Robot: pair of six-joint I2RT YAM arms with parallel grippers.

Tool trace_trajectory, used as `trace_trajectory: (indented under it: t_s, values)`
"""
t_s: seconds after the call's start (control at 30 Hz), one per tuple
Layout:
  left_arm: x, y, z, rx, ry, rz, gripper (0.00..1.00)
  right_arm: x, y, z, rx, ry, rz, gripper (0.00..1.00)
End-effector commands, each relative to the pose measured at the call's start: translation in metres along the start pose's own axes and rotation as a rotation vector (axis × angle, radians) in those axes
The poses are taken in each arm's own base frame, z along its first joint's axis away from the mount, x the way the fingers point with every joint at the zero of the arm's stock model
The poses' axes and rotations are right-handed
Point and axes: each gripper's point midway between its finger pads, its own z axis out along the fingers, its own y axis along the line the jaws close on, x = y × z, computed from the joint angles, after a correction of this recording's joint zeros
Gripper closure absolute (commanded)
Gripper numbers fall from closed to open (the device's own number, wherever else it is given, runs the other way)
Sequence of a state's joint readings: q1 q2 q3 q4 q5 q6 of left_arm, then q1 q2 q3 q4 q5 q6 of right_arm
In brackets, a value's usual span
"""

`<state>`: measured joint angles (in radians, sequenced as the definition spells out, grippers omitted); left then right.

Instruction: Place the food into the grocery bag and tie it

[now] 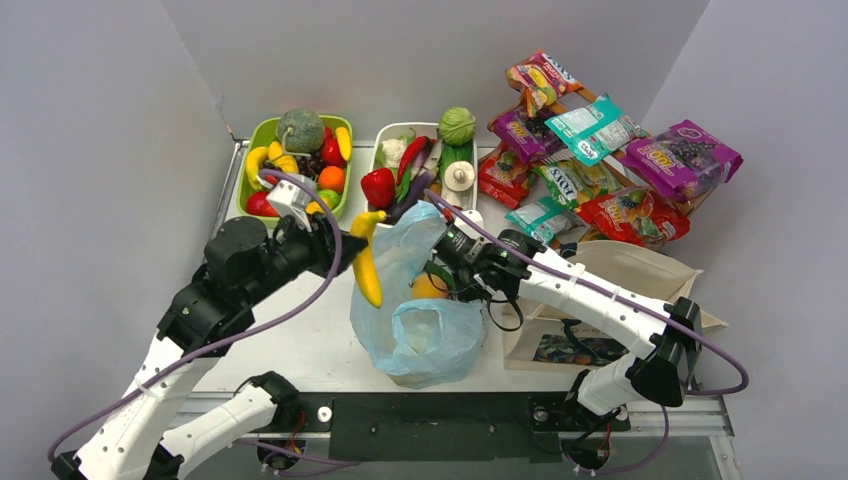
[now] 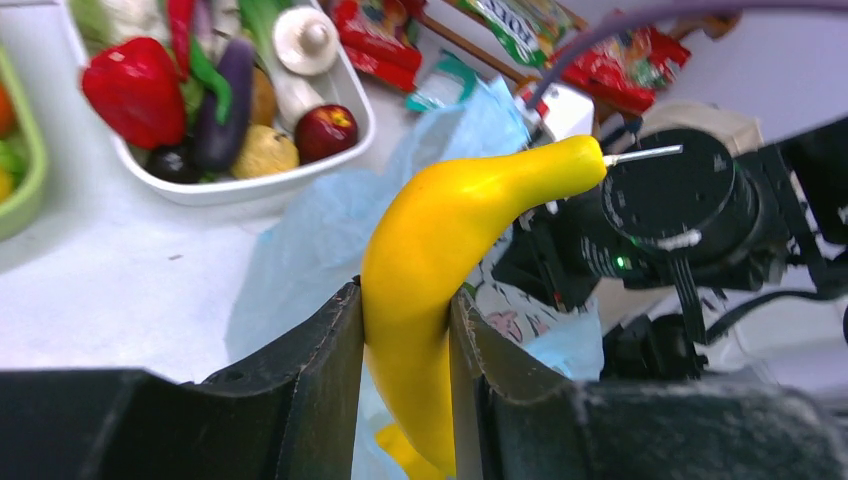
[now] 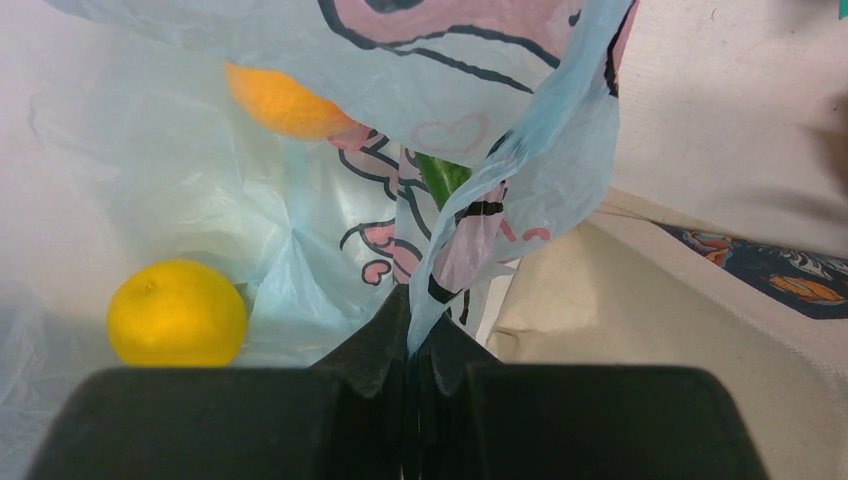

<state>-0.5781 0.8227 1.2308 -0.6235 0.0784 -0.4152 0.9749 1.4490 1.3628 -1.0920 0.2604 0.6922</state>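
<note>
My left gripper [image 1: 345, 250] is shut on a yellow toy banana [image 1: 367, 262], held upright beside the left rim of the light-blue grocery bag [image 1: 425, 340]. In the left wrist view the banana [image 2: 440, 250] is pinched between both fingers [image 2: 310, 370], above the bag [image 2: 320, 240]. My right gripper [image 1: 447, 268] is shut on the bag's handle strip [image 3: 520, 190] and holds that side up. Inside the bag lie a yellow lemon [image 3: 177, 313], an orange fruit [image 3: 285, 100] and a green piece [image 3: 440, 178].
A green tray [image 1: 262, 135] and a white tray [image 1: 390, 132] of toy produce stand at the back. Several snack packets [image 1: 600, 160] lie back right. A beige canvas tote [image 1: 620, 270] lies right of the bag, under my right arm.
</note>
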Motion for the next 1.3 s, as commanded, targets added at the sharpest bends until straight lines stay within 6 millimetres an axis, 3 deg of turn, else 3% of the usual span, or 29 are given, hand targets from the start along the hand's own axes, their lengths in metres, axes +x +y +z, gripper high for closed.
trace_trajectory:
  t_s: [0.0, 0.1, 0.27, 0.4, 0.67, 0.97, 1.07, 1.13, 1.23, 1.27]
  values:
    - [0.005, -0.030, 0.004, 0.111, -0.040, -0.011, 1.00, -0.016, 0.002, -0.011, -0.028, -0.074, 0.043, 1.00]
    - [0.016, -0.029, 0.014, 0.068, -0.039, 0.006, 1.00, -0.015, 0.001, -0.010, -0.026, -0.071, 0.040, 1.00]
    - [0.039, -0.047, 0.033, 0.075, -0.015, 0.130, 1.00, -0.015, 0.001, -0.012, -0.034, -0.072, 0.042, 1.00]
    - [0.046, -0.047, 0.039, 0.058, 0.002, 0.216, 1.00, -0.014, 0.001, -0.014, -0.043, -0.072, 0.043, 1.00]
    - [0.061, -0.020, 0.040, -0.044, 0.074, 0.355, 1.00, -0.012, 0.001, -0.015, -0.047, -0.073, 0.045, 1.00]
    - [0.081, -0.002, 0.040, -0.097, 0.122, 0.376, 1.00, -0.013, 0.001, -0.016, -0.052, -0.072, 0.046, 1.00]
    - [0.085, -0.004, 0.041, -0.092, 0.133, 0.352, 0.87, -0.013, 0.001, -0.016, -0.051, -0.070, 0.045, 1.00]
    - [0.086, -0.005, 0.041, -0.092, 0.137, 0.336, 0.70, -0.013, 0.002, -0.015, -0.053, -0.069, 0.044, 1.00]
    - [0.083, -0.011, 0.040, -0.068, 0.142, 0.321, 0.36, -0.012, 0.003, -0.015, -0.052, -0.067, 0.042, 1.00]
    - [0.083, -0.013, 0.039, -0.061, 0.147, 0.319, 0.33, -0.013, 0.003, -0.015, -0.053, -0.067, 0.042, 1.00]
